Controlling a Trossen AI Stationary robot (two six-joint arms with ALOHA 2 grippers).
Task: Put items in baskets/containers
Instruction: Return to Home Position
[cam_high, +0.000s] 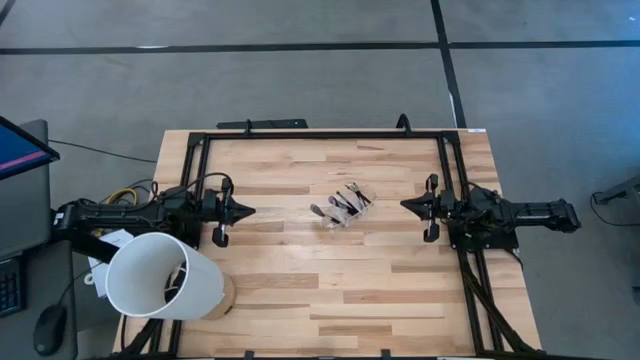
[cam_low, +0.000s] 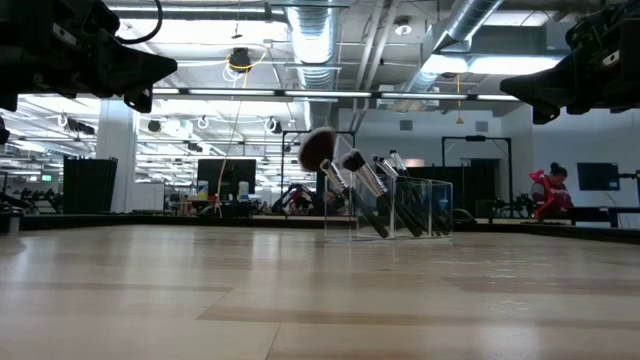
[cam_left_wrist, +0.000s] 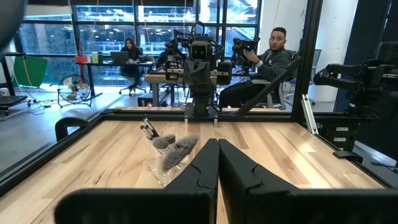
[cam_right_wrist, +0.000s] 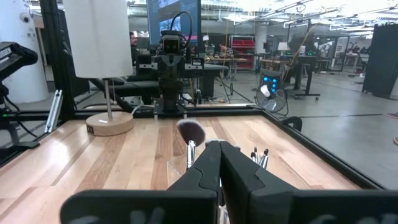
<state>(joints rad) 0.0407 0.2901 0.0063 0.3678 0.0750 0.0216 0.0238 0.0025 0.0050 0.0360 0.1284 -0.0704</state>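
A small clear plastic box (cam_high: 343, 208) stands at the middle of the wooden table, and several dark-handled makeup brushes (cam_low: 372, 190) lean in it with their fluffy tips sticking out over its rim. The box (cam_low: 400, 207) rests on its base. My left gripper (cam_high: 248, 211) hovers shut above the table's left side, pointing level toward the box. My right gripper (cam_high: 405, 205) hovers shut above the right side, pointing level toward the box from the other way. Neither touches anything. The brushes (cam_left_wrist: 176, 149) show past the shut left fingers (cam_left_wrist: 217, 165), and a fluffy brush tip (cam_right_wrist: 191, 132) shows past the right fingers (cam_right_wrist: 219, 165).
A large white cylinder (cam_high: 160, 277) on a round wooden base stands at the table's near left corner. A black metal frame (cam_high: 320, 135) runs along the table's edges. Bare wood lies around the box. People sit at desks in the room beyond.
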